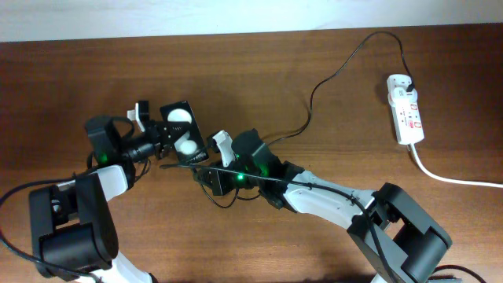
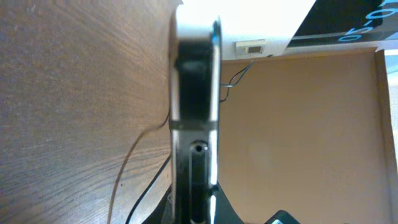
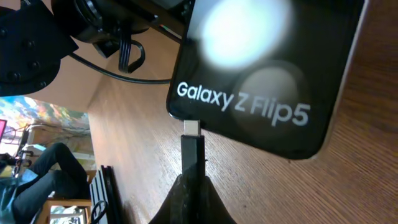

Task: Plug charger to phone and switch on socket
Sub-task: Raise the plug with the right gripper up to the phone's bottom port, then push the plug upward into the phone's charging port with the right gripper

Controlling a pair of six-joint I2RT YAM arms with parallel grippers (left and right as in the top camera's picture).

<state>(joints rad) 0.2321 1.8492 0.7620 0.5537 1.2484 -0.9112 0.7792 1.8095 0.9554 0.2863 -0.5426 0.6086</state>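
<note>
The phone (image 1: pixel 181 132) is a black Galaxy Z Flip5, held off the table by my left gripper (image 1: pixel 167 140), which is shut on it. In the left wrist view the phone (image 2: pixel 196 106) shows edge-on between the jaws (image 2: pixel 198 208). My right gripper (image 1: pixel 206 167) is shut on the charger's connector (image 3: pixel 193 149). The connector's metal tip sits at the phone's (image 3: pixel 267 62) bottom edge, near the left corner in the right wrist view, not at the port. The charger cable (image 1: pixel 314 86) runs up to its black plug in the socket (image 1: pixel 405 110), a white strip at the far right. The switch's state is too small to tell.
The socket's thick white cord (image 1: pixel 456 179) runs off the right edge of the table. The charger cable lies in a loop across the middle of the wooden table (image 1: pixel 330 47). A cardboard-coloured wall (image 2: pixel 298 137) shows behind the phone in the left wrist view.
</note>
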